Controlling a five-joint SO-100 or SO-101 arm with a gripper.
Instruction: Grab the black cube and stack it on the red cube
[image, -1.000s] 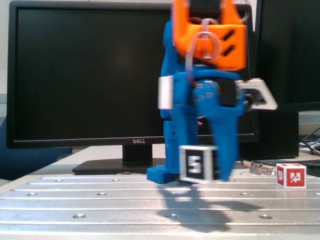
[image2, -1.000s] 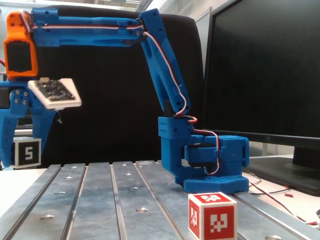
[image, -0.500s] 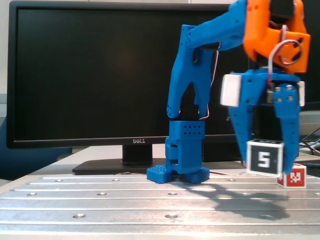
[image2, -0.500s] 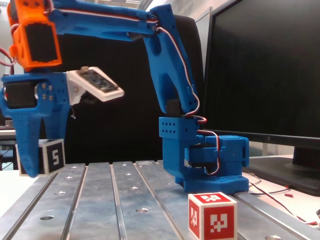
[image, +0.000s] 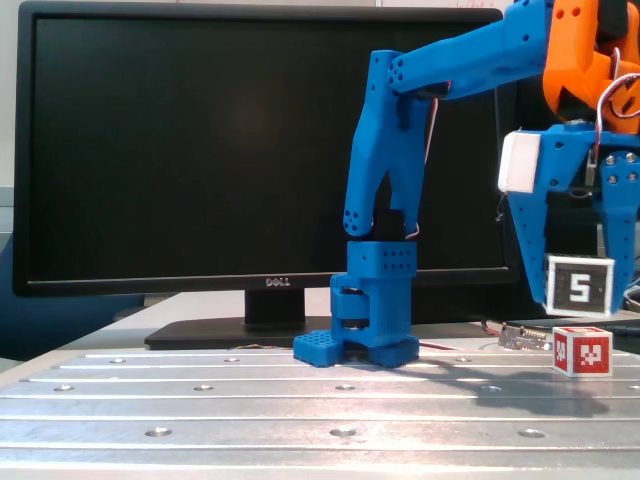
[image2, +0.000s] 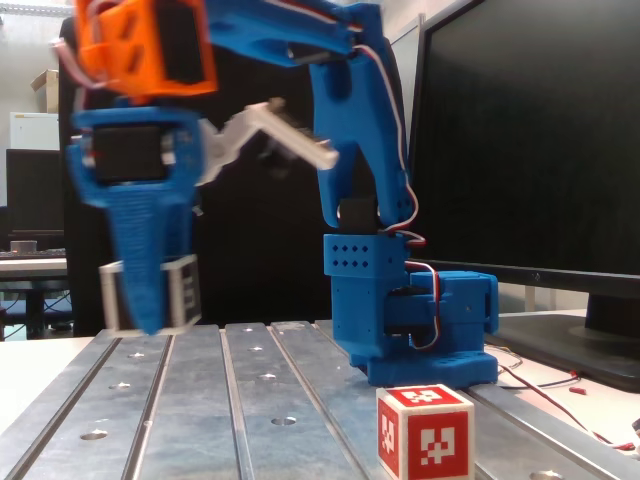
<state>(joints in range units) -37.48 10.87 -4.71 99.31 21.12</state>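
**Operator:** Black cube (image: 579, 287), the one marked "5", is clamped between the fingers of the gripper (image: 580, 300) and held clear of the table. In a fixed view it hangs just above the red cube (image: 582, 351), at the right edge of the scene, with a visible gap between the two. I judge it is carried high so its underside clears the red cube's top on approach.

**Inspector:** Do both cameras agree on alignment?

**Operator:** Not confirmed. In a fixed view taken from the side, the black cube (image2: 150, 297) sits at the far left, blurred and partly covered by a blue finger, while the red cube (image2: 424, 430) is near the lens at the bottom. From that angle they look well apart in depth, so I cannot tell whether the black cube is truly over the red one.

**Inspector:** Jaw condition?

**Operator:** Closed on the black cube, one finger on each side face; the "5" faces the camera, roughly upright.

**Inspector:** Surroundings?

**Operator:** Slotted metal table (image: 200, 410), Dell monitor (image: 180, 150) behind the arm's blue base (image: 368, 320). My judgement: transport is under way, stacking not yet done; alignment must be settled before lowering.
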